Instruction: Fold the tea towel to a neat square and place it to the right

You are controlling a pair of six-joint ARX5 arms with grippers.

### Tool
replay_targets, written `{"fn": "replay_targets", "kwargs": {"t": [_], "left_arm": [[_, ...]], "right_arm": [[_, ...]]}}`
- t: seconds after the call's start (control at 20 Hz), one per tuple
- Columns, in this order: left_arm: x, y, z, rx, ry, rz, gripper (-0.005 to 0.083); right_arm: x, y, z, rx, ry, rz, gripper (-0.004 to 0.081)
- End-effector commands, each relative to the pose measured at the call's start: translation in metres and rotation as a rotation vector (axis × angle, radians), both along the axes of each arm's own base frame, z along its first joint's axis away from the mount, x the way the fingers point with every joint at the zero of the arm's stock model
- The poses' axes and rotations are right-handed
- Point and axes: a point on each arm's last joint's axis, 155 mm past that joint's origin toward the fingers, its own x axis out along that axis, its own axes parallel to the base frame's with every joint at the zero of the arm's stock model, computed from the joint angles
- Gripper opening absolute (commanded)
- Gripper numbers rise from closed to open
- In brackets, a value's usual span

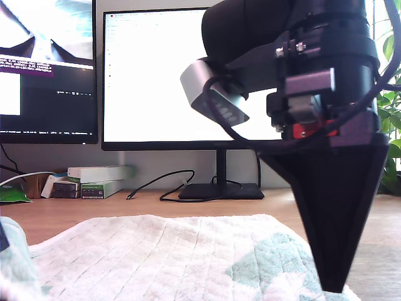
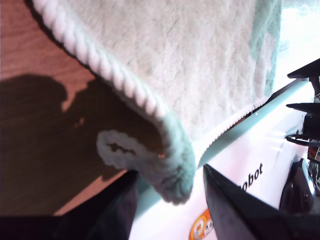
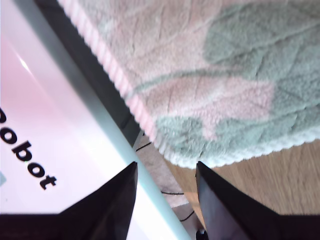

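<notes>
The tea towel [image 1: 169,257] lies spread on the wooden desk [image 1: 62,216] with its left corner raised, filling the lower half of the exterior view from about seven o'clock to five o'clock, off-white with pale green patches. No fold shows in it, so I judge the task at its opening step: taking hold of corners for the first fold. My first gripper [image 2: 170,200] has its jaws apart, with the towel's corded corner [image 2: 170,170] hanging between them, not yet clamped as far as I can tell. My second gripper [image 3: 165,200] is also spread, with another green-patched corner [image 3: 200,145] just ahead of its tips. In the exterior view one arm [image 1: 332,144] looms at three o'clock, its fingers pointing down at the towel. Next, both grippers would need to close squarely on the corded edge before lifting together.
</notes>
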Motion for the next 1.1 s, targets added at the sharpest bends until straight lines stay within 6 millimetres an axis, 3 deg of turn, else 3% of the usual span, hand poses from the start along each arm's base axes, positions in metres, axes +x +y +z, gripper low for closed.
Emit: {"fn": "replay_targets", "kwargs": {"t": [0.0, 0.55, 0.75, 0.9, 1.0, 1.05], "left_arm": [[0.005, -0.002, 0.008, -0.006, -0.010, -0.002, 0.0368], [0.000, 0.021, 0.010, 0.164, 0.029, -0.009, 0.0360], [0.016, 0.042, 0.012, 0.308, -0.039, -0.003, 0.0357], [0.036, 0.047, 0.014, 0.349, -0.156, -0.032, 0.0355], [0.052, 0.042, 0.018, 0.331, -0.224, -0.020, 0.0260], [0.058, 0.040, 0.020, 0.323, -0.255, -0.020, 0.0175]], "right_arm": [[0.002, 0.003, 0.004, 0.020, -0.006, 0.005, 0.0336], [0.021, 0.018, 0.019, 0.074, -0.064, 0.036, 0.0336], [0.031, 0.026, 0.019, 0.110, -0.097, 0.031, 0.0335], [0.050, 0.045, 0.022, 0.193, -0.169, 0.026, 0.0335], [0.059, 0.055, 0.025, 0.233, -0.205, 0.025, 0.0302], [0.060, 0.056, 0.025, 0.238, -0.209, 0.024, 0.0238]]}}
